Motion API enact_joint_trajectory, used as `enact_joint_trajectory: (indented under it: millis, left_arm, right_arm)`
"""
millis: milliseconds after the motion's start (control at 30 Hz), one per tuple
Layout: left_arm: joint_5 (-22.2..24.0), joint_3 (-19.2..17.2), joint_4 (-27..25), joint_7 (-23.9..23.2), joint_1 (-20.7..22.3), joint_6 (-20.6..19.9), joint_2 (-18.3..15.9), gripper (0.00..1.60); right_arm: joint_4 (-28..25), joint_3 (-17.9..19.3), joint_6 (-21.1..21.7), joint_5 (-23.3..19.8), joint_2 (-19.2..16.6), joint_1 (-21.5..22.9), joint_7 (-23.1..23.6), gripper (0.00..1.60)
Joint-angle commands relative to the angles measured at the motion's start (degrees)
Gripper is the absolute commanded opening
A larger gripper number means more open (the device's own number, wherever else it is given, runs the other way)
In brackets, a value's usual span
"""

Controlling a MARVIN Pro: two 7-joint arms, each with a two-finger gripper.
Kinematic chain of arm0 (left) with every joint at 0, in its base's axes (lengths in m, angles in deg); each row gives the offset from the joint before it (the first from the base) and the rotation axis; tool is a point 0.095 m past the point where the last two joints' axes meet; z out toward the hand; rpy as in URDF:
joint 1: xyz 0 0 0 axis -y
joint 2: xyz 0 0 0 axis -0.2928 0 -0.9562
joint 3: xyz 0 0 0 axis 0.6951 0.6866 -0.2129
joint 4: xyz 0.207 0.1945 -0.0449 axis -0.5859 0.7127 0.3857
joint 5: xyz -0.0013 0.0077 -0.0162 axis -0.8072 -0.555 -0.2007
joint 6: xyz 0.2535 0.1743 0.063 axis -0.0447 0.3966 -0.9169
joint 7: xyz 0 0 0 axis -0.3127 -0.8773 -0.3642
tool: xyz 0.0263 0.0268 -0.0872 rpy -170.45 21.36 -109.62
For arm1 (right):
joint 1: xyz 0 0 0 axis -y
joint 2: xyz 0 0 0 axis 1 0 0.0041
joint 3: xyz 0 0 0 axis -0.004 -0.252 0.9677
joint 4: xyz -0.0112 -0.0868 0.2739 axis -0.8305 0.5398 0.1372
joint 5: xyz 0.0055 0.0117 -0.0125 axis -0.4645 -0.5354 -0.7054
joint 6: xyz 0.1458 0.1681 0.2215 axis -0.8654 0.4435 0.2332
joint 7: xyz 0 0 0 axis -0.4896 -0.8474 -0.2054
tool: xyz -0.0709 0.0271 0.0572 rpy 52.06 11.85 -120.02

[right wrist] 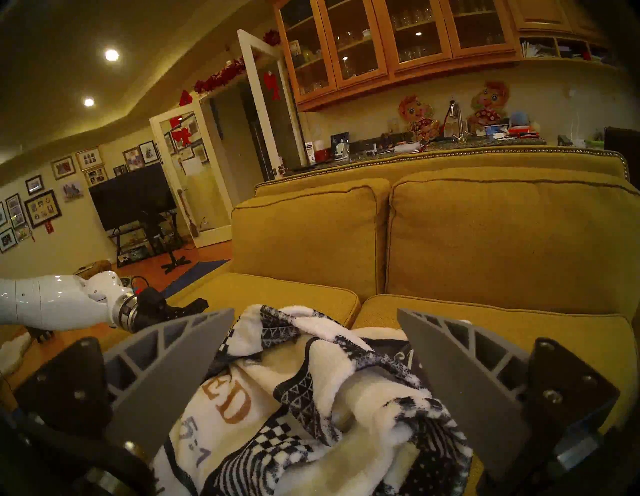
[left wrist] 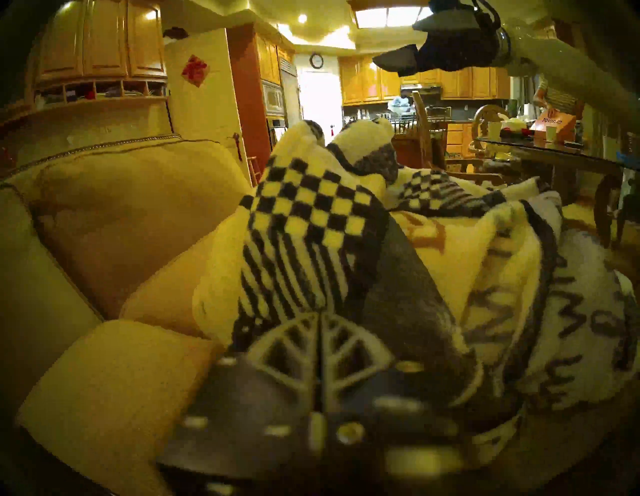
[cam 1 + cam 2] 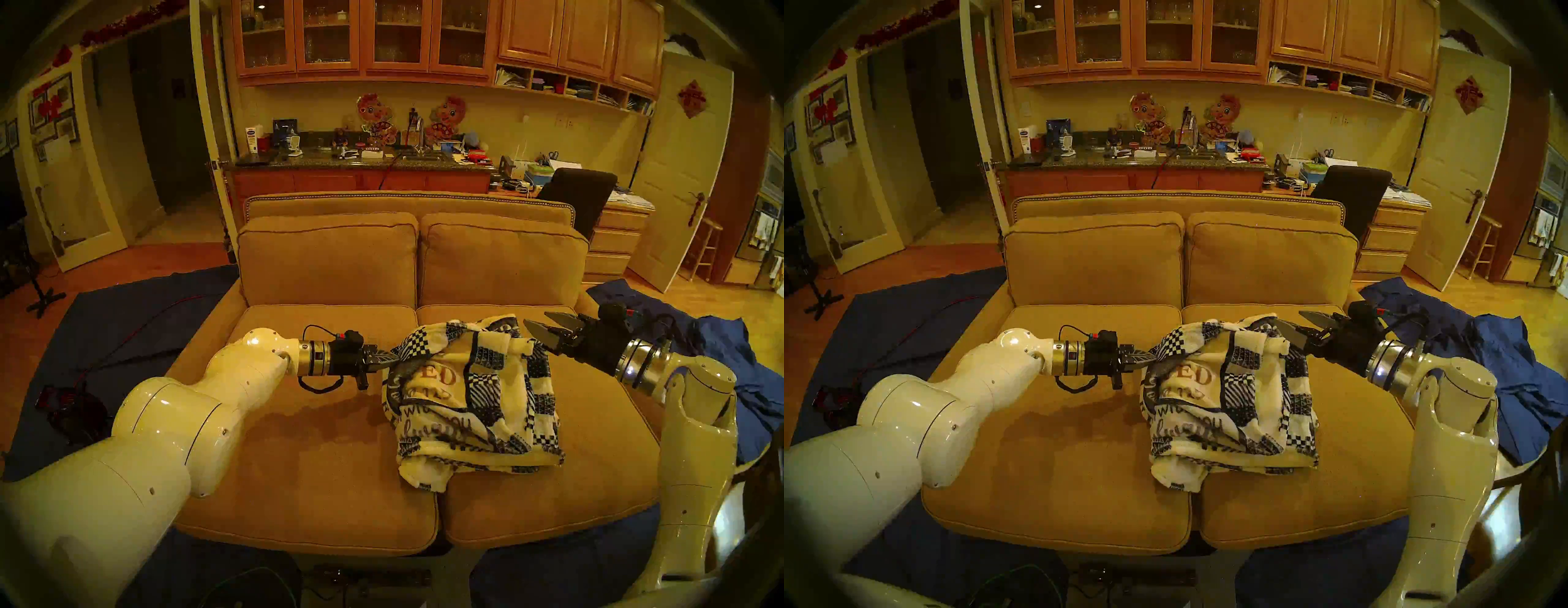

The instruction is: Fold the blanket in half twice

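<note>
- Wooden cabinets (image 3: pixel 424 38) and a cluttered bench (image 3: pixel 360 159) are seen behind a tan sofa (image 3: pixel 322 446).
- On its right seat cushion, the blanket (image 3: pixel 475 399) is bunched, long axis running front to back.
- Left fingers (image 3: pixel 392 358) are pinched on the blanket; right fingers (image 3: pixel 547 329) are spread.

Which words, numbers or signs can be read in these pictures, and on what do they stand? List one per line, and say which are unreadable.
"ED": tan capitals on the blanket, the end of a cut-off word.
"5:1": partial grey figures below it on the blanket, right wrist view.
"wit" and "you": dark script on the blanket, head view; the rest is creased and unreadable.
Red diamond sign on the door: character too blurred.
Bottle and box labels on the counter: too small.
</note>
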Motion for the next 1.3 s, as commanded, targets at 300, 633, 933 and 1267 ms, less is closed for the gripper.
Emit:
enact_joint_trajectory:
  millis: [300,633,933,1267]
  left_arm:
    - [11.4,-3.46,-6.43,-6.43,-0.6,-1.01,-1.19,0.0]
    - [17.16,-2.92,-14.4,-8.35,-3.95,-3.84,-1.1,0.0]
    - [22.56,-2.23,-21.87,-11.14,-7.91,-8.57,-2.77,0.0]
    - [28.67,0.52,-30.46,-11.94,-11.79,-14.16,-5.55,0.0]
  right_arm:
    - [0.29,-0.03,-0.14,0.16,-0.31,0.96,-0.87,1.6]
    - [0.66,-0.42,0.12,0.08,-1.02,0.98,-0.9,1.6]
    - [-1.2,-2.76,2.63,-1.8,-2.06,-1.7,4.77,1.6]
    - [-2.38,-7.8,3.7,-0.81,-2.56,-3.5,6.8,1.6]
